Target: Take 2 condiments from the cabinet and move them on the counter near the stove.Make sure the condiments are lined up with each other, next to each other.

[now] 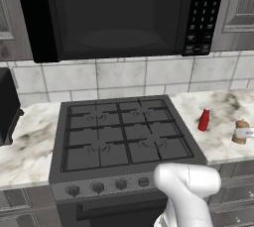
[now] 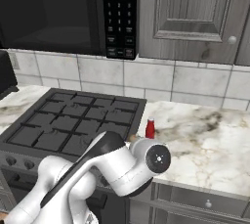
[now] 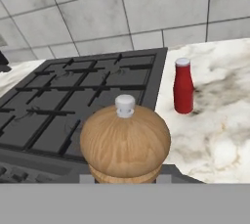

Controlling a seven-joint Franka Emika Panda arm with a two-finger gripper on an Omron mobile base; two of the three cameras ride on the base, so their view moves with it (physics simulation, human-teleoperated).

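The red squeeze bottle (image 1: 204, 120) (image 2: 150, 128) (image 3: 183, 92) stands upright on the marble counter (image 1: 223, 104) (image 2: 205, 142) (image 3: 222, 135), just right of the stove (image 1: 124, 132) (image 2: 73, 118) (image 3: 83, 96). My gripper (image 1: 244, 133) is shut on the brown wooden shaker (image 1: 240, 131) (image 3: 125, 142), to the right of the bottle and nearer the counter's front edge. The shaker is upright; whether its base touches the counter I cannot tell. In the hand view it looms close, with the bottle behind it to the right. Wall cabinets are in view.
A black microwave (image 1: 114, 13) (image 2: 53, 8) hangs over the stove. A grey panelled door cabinet (image 2: 195, 12) is on the wall to the right. A black appliance (image 1: 7, 104) sits on the counter left of the stove. Tiled wall (image 3: 146, 8) runs behind.
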